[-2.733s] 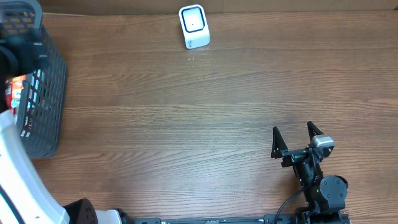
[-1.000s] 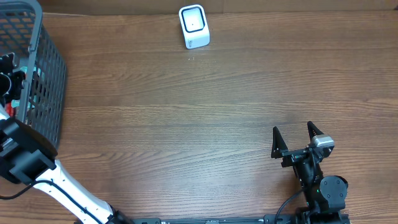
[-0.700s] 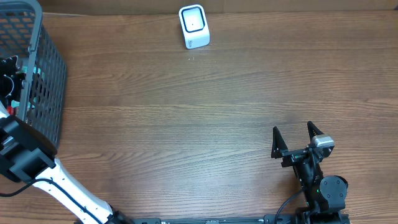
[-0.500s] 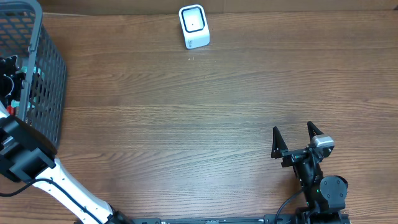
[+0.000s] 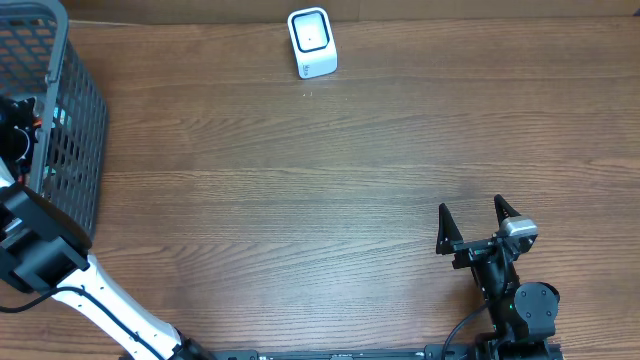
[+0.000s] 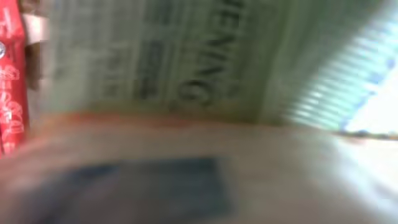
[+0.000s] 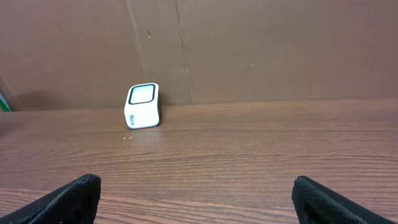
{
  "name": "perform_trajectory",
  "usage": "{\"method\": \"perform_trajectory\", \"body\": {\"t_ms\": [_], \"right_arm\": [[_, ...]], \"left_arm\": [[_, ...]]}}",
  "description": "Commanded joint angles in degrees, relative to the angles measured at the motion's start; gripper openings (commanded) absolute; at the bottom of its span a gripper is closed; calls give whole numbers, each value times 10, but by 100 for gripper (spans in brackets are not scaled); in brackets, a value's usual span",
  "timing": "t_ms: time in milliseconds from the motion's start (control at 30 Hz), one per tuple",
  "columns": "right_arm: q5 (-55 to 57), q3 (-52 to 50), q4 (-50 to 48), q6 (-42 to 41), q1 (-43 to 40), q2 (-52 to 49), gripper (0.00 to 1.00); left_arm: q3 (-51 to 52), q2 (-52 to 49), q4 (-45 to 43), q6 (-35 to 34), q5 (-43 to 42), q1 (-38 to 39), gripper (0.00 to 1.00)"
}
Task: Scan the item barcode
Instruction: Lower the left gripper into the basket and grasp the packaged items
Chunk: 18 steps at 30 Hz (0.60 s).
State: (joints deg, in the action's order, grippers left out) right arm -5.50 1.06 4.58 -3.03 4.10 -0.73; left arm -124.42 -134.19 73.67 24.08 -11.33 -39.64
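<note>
Scanning has not begun: the item (image 6: 186,168) lies in the basket (image 5: 75,120) at the left edge of the tabletop (image 5: 300,200), well apart from the scanner (image 5: 311,42). Pickup, transfer and presentation are yet to be done. The right gripper (image 5: 470,205) is idle, jaws apart. The left gripper (image 5: 14,128) is inside the basket. Whether it is apart or clamped cannot be determined, because its wrist view shows only blurred packaging.

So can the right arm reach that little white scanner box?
Probably yes: only bare table lies between the open right gripper and the scanner, though it stands far across.
</note>
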Motion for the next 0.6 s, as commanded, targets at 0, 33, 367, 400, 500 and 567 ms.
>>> {"method": "perform_trajectory", "body": {"t_ms": [0, 33, 367, 400, 500, 567], "right_arm": [[7, -6, -2, -4, -3, 6, 100], [7, -6, -2, -4, -3, 6, 100], [7, -6, -2, -4, -3, 6, 100], [7, -6, -2, -4, -3, 6, 100], [7, -6, -2, -4, -3, 6, 100], [7, -6, -2, -4, -3, 6, 100]], "left_arm": [[-2, -7, 0, 6, -5, -1, 46], [-4, -7, 0, 6, -5, -1, 45], [-109, -7, 46, -19, -1, -2, 39], [-124, -7, 52, -24, -2, -2, 38], [-178, -5, 74, -39, -1, -2, 38], [-217, -1, 88, -52, -1, -2, 38]]}}
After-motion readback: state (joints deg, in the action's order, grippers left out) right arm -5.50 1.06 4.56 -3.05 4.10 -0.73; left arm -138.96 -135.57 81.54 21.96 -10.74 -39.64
